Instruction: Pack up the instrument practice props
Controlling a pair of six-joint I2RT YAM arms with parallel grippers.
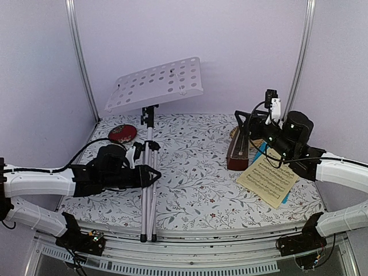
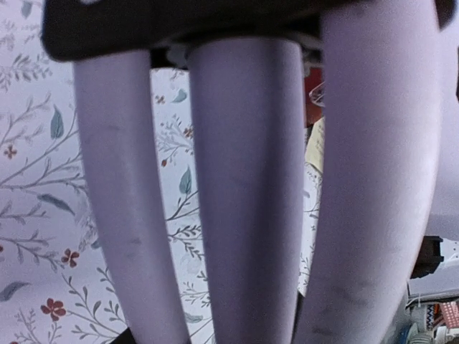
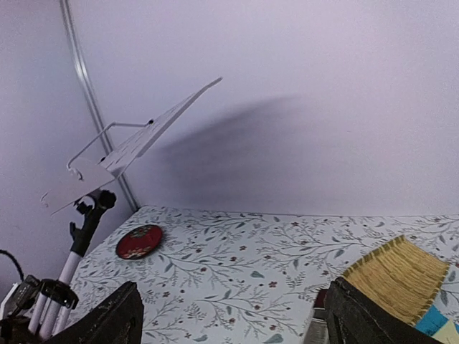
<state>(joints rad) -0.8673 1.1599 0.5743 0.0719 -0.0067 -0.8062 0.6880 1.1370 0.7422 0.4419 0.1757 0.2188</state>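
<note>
One floral-clothed table (image 1: 195, 172) carries everything. The music stand (image 1: 155, 83) holds its white perforated desk high over the far left corner, and its folded silver legs end at the near edge. The left pincer (image 1: 153, 174) is clamped around those legs. Cream and blue music sheets (image 1: 270, 178) lie by the right edge, with the dark brown metronome (image 1: 238, 150) just beside them. The right pincer (image 3: 233, 308) hovers by the metronome, spread wide and empty. A red disc (image 1: 122, 134) sits near the far left corner.

Floral cloth (image 1: 195, 172) bears red dish (image 1: 122, 133), perhaps a straw mat (image 3: 401, 276).
</note>
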